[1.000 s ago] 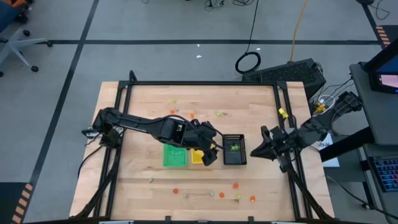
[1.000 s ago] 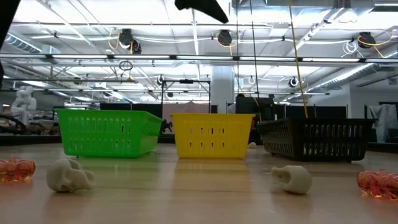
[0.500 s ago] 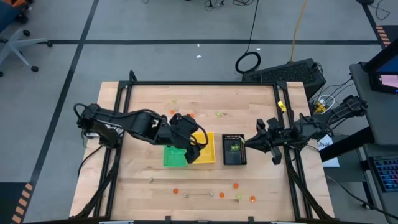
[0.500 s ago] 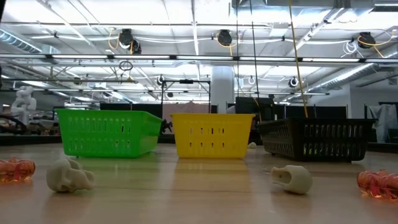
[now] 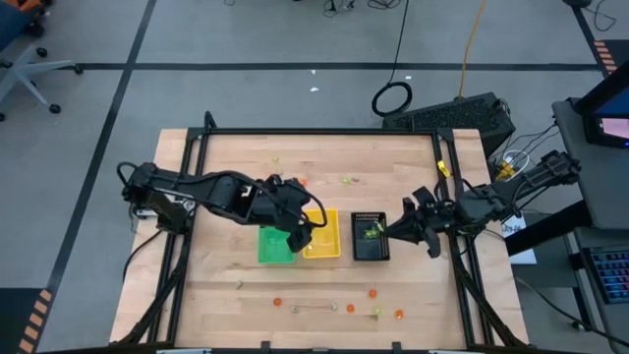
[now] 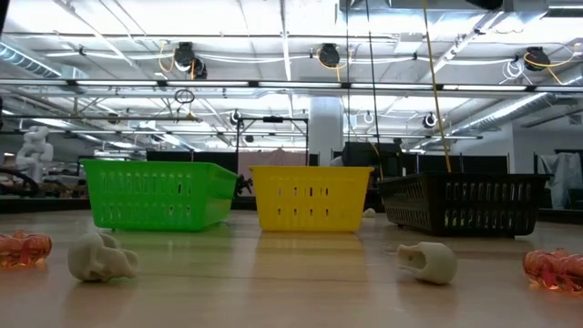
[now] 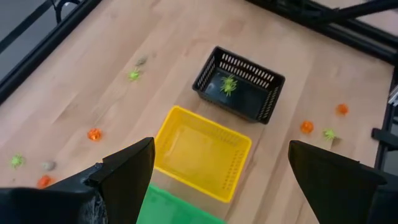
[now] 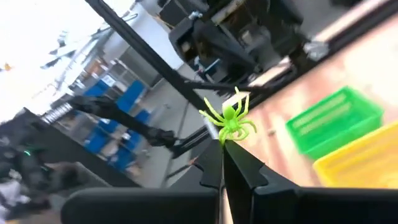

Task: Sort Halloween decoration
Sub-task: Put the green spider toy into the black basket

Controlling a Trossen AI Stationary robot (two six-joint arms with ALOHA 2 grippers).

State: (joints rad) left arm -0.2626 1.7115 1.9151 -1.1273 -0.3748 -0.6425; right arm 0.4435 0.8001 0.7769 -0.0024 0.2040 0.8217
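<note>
The right gripper (image 8: 225,149) was pinched tight on a yellow-green spider (image 8: 229,120), held beside the black tray (image 5: 371,236), perhaps just above its edge. The left gripper (image 5: 301,233), fingers spread wide and empty, hung over the yellow tray (image 5: 325,234), with other trinkets scattered across the table (image 5: 236,157).

A wooden table (image 5: 236,162) in a black frame stands on a grey floor (image 5: 246,98) crossed by dark tape lines. Beyond it lie a coiled black cable (image 5: 392,98) and a blue chair (image 5: 22,49). Long ceiling lights (image 6: 291,36) brighten the hall behind.
</note>
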